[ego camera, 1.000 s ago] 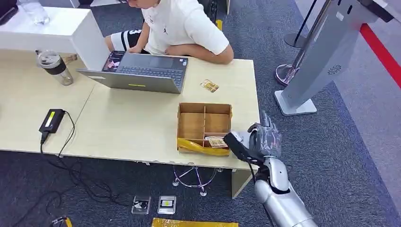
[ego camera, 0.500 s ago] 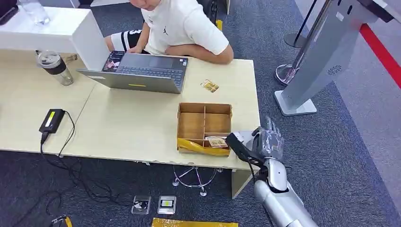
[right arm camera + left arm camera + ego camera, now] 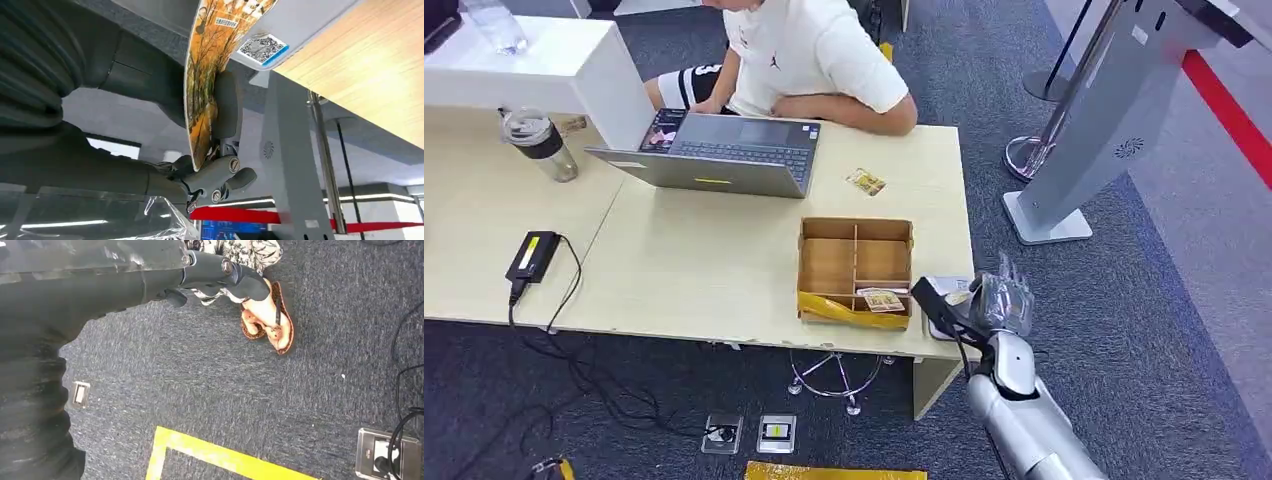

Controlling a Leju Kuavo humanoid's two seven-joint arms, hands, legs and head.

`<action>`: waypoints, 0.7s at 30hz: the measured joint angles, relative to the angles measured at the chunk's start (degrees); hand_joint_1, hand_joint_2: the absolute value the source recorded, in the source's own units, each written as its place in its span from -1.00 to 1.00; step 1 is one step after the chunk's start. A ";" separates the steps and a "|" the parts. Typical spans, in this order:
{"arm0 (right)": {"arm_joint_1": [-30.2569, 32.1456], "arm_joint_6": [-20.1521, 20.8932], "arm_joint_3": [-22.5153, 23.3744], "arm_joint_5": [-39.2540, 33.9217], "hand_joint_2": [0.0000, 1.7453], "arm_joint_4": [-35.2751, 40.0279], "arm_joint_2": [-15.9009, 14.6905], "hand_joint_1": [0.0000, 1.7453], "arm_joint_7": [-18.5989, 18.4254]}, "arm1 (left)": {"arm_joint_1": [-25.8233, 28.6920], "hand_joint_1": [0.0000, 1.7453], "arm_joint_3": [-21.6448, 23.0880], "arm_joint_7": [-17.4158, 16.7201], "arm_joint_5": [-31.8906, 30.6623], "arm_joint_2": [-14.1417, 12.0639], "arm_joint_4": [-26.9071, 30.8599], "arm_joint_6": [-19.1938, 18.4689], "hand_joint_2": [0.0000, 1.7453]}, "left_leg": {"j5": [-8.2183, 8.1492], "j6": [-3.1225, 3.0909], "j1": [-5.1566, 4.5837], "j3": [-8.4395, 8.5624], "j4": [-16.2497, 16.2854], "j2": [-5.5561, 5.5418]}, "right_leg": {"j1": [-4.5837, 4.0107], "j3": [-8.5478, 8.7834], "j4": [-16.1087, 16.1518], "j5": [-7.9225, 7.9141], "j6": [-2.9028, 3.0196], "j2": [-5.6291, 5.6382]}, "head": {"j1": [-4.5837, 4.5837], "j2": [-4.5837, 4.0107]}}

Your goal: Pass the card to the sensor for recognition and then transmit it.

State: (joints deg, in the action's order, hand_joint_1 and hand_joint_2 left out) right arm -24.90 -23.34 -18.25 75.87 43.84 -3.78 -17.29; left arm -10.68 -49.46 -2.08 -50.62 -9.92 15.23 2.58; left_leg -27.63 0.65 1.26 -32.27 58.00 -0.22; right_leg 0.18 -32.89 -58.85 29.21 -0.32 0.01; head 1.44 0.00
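Here the table (image 3: pixel 724 270) carries the divided cardboard box (image 3: pixel 856 262) and, at its near right corner, the grey sensor (image 3: pixel 946 290). The right hand (image 3: pixel 996 302) pinches the card (image 3: pixel 210 75) right at that sensor, so the recognition step looks underway; next comes handing it on, likely to the seated person (image 3: pixel 814 50).

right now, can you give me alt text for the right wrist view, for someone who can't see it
The robot's right hand holds an orange picture card bent against a pale grey sensor pad with a QR sticker at the edge of a wooden table. Behind stands a grey kiosk stand and a red barrier strip.
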 joint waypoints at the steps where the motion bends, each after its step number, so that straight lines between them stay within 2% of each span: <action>1: 0.00 -0.43 0.11 -0.17 1.00 -0.02 0.00 1.00 0.22 | 0.00 -1.00 0.00 0.00 0.00 -0.07 0.00 0.00 1.00 | 0.00 0.00 0.00 0.00 0.00 0.00 | 0.00 0.00 0.00 0.00 0.00 0.00 | -0.02 0.00; 6: 0.01 -2.38 0.96 -1.22 1.00 -0.15 0.00 1.00 1.65 | 0.00 -1.00 0.00 0.00 0.00 -0.11 0.00 0.30 1.00 | 0.00 0.00 0.00 -0.01 0.00 0.00 | 0.00 0.01 0.00 0.00 0.00 -0.01 | -0.02 0.00; 11: 0.93 -4.65 2.38 -7.86 1.00 2.66 0.00 1.00 6.70 | 0.00 -1.00 0.00 0.02 0.22 -0.13 -0.02 0.68 1.00 | 0.00 0.00 0.00 -0.03 0.00 0.00 | 0.01 0.00 0.00 0.00 0.00 -0.02 | 0.00 0.00; 16: 1.75 -5.18 5.07 -20.34 1.00 13.65 -0.04 1.00 15.80 | -0.02 -1.00 0.00 1.44 0.44 -0.28 -0.11 0.76 1.00 | 0.00 0.00 0.00 -0.05 0.00 0.01 | 0.01 -0.03 -0.01 -0.01 0.00 -0.01 | -0.02 0.00; 21: -0.90 -3.67 6.36 -25.36 1.00 24.40 0.04 1.00 19.63 | 0.01 -1.00 0.07 3.61 0.20 -0.77 -0.42 0.39 1.00 | 0.01 0.01 0.00 -0.07 0.00 0.01 | 0.00 -0.03 -0.04 -0.03 0.03 -0.01 | 0.00 0.00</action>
State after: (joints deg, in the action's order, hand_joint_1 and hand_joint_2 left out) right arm -25.80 -27.01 -11.89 50.51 68.24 -3.74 2.34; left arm -10.68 -49.40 1.53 -50.42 -10.69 14.82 2.97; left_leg -27.63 0.66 1.26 -32.34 58.00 -0.21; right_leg 0.18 -32.92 -58.90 29.18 -0.29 -0.01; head 1.44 0.00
